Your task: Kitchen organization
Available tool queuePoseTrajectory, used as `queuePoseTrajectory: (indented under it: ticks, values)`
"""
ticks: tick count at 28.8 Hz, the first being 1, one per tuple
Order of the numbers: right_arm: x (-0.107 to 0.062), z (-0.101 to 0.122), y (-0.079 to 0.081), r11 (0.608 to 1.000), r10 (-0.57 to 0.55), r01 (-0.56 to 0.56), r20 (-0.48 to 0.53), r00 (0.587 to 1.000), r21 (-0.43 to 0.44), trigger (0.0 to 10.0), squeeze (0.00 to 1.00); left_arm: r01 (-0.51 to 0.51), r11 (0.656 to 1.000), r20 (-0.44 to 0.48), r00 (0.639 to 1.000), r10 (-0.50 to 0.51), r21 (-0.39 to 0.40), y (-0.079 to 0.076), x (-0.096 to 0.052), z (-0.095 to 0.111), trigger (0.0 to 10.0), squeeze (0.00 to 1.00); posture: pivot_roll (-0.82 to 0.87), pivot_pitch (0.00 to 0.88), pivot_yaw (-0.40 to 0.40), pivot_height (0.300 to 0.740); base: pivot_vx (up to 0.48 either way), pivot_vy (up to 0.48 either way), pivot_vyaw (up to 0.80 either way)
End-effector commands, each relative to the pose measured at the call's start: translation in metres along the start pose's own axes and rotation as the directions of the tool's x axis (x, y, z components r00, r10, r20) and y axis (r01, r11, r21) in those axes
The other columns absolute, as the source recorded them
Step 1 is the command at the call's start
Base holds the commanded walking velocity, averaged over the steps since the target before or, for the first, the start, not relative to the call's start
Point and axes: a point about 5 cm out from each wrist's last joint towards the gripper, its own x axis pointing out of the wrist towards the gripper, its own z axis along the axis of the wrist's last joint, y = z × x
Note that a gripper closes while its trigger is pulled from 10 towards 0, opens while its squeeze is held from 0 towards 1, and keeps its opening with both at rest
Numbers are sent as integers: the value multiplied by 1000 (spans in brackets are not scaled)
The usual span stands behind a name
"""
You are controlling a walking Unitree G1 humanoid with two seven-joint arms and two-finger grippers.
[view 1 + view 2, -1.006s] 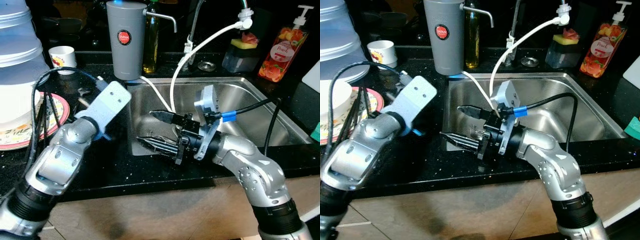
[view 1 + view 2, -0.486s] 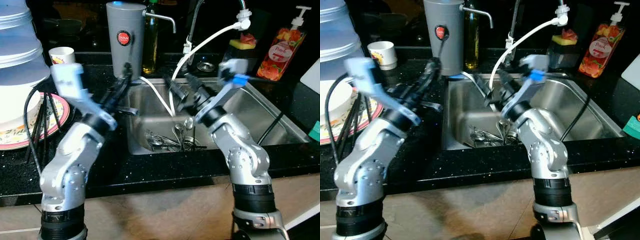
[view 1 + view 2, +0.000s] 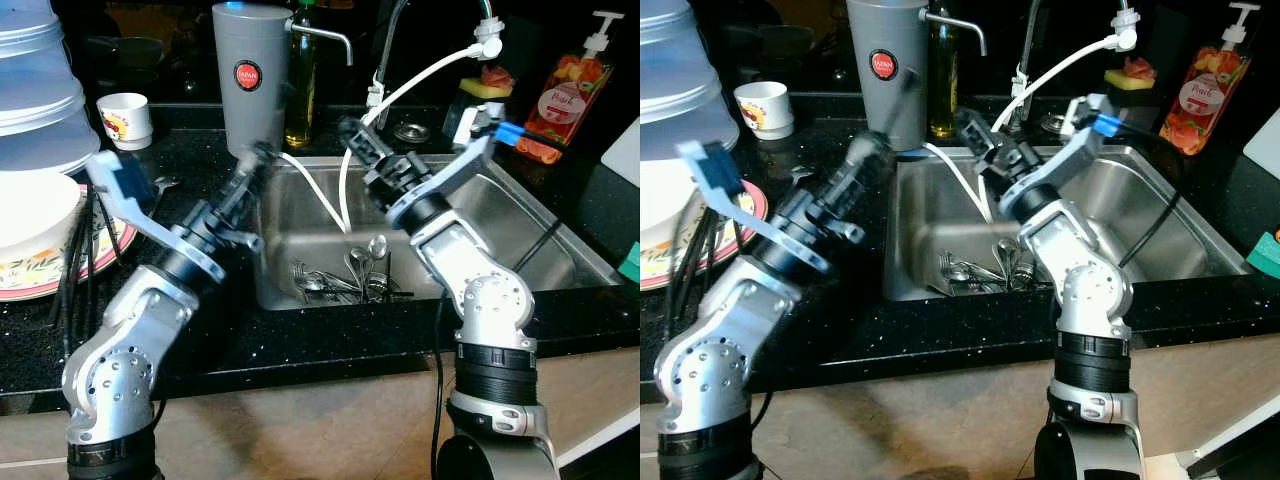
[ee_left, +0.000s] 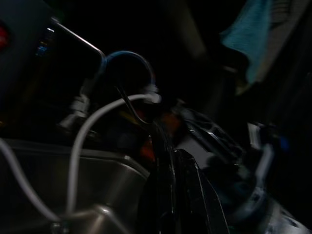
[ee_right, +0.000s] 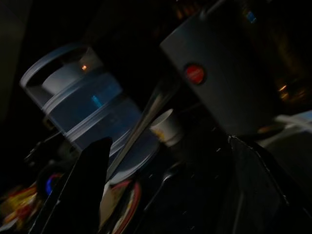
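Steel cutlery (image 3: 345, 280) lies heaped on the sink (image 3: 520, 225) floor, awaiting sorting; my left claw (image 3: 252, 165), fingers pressed narrow in its wrist view, hangs over the sink's far-left corner; my right claw (image 3: 352, 137), fingers spread wide, hovers raised above the basin, empty.

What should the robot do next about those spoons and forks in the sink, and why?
Probably leave them for now and bring the raised right gripper to the spoon in the left one: the right one's fingers are open, it hangs above the sink, and the spoons and forks lie heaped below.
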Motion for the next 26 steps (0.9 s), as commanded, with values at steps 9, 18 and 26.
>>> queuePoseTrajectory:
  ticks: [9,18,26]
  values:
    - [0,-15,21,993,118,-117,-163,980,13,10000,0,151,986,-109,981,-158,-69,-19,-5,-8,0,0,-9,118,-41,740,0,0,0]
    - [1,-9,19,994,101,-97,-137,985,41,0,0,154,985,-119,980,-162,-75,-20,-6,-8,0,0,-10,118,-43,740,0,0,0]
    - [0,-7,18,995,90,-85,-123,988,52,0,0,150,986,-118,980,-158,-76,-20,-7,-6,0,0,-8,115,-44,740,0,0,0]
